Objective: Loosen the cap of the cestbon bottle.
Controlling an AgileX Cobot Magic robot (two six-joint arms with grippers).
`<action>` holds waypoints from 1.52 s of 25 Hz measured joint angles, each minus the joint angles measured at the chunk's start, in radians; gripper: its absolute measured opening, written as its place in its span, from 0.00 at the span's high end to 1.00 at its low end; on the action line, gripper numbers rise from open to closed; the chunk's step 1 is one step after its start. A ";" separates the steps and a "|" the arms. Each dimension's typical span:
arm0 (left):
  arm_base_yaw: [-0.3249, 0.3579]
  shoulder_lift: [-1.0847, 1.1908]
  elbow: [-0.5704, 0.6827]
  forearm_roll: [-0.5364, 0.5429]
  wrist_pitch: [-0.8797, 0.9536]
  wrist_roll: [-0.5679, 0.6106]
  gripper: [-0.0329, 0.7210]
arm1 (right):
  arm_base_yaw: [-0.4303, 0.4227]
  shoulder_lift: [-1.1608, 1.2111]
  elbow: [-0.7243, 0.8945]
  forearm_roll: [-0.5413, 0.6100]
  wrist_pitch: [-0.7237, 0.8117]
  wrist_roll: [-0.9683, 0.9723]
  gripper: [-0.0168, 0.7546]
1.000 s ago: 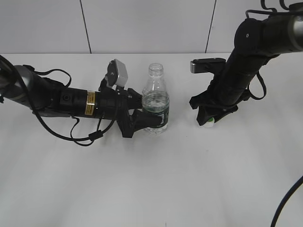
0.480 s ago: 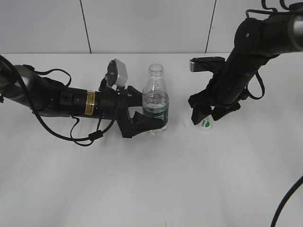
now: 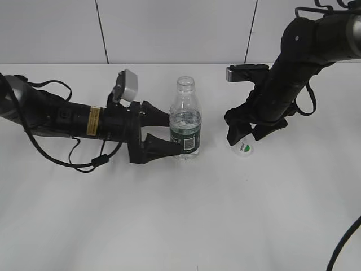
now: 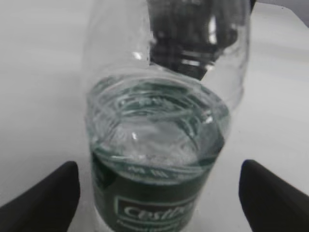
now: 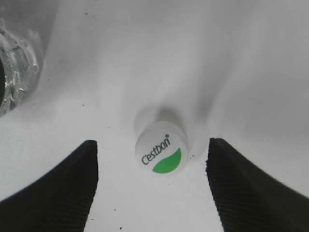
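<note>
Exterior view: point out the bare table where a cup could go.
The wide near strip in front of the clear plastic green-labelled bottle and the small white green-marked cap is bare. It is crowded between the left gripper and right gripper.

A plain white bench (image 3: 180, 226) fills the lower view. Directly behind the bench stands a pale wall (image 3: 175, 28), split by thin dark vertical seams (image 3: 101, 31) running down to the bench's far edge.

Bright, even overhead light; soft shadows on the tabletop (image 3: 186, 214). Left wrist view is blurry, with glare on the bottle (image 4: 159, 145).
</note>
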 joint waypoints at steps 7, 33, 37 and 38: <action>0.133 -0.002 0.000 0.099 -0.109 -0.048 0.18 | 0.000 -0.041 0.000 0.000 0.027 0.000 0.28; 0.287 -0.333 0.000 0.134 1.126 -0.357 0.22 | 0.000 -0.185 -0.120 -0.100 0.131 -0.011 0.28; 0.287 -0.342 0.000 -0.034 1.310 -0.287 0.23 | 0.000 -0.188 -0.205 -0.151 0.188 -0.011 0.28; 0.287 -0.345 0.000 -0.099 1.340 -0.227 0.23 | 0.000 -0.188 -0.225 -0.165 0.204 -0.011 0.28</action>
